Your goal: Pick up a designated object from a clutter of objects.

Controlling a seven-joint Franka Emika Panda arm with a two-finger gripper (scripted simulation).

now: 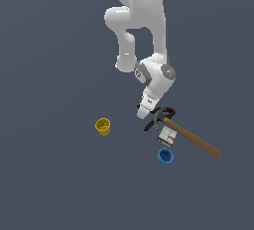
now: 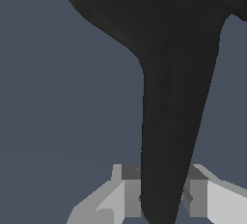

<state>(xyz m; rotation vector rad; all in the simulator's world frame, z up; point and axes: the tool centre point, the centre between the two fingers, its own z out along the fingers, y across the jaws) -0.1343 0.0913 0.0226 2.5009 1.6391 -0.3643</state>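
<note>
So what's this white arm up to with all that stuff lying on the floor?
The white robot arm has reached down into a small heap of objects and has its fingers on either side of one handle of the black clamp. The clamp lies against the head end of a wooden-handled hammer, with a small white and red box beside it. A blue cup and a yellow cup sit apart, untouched.

Arm bent downward — tool (image 2: 163, 199) fingers (image 2: 131, 191) pinched on black handle.
</note>
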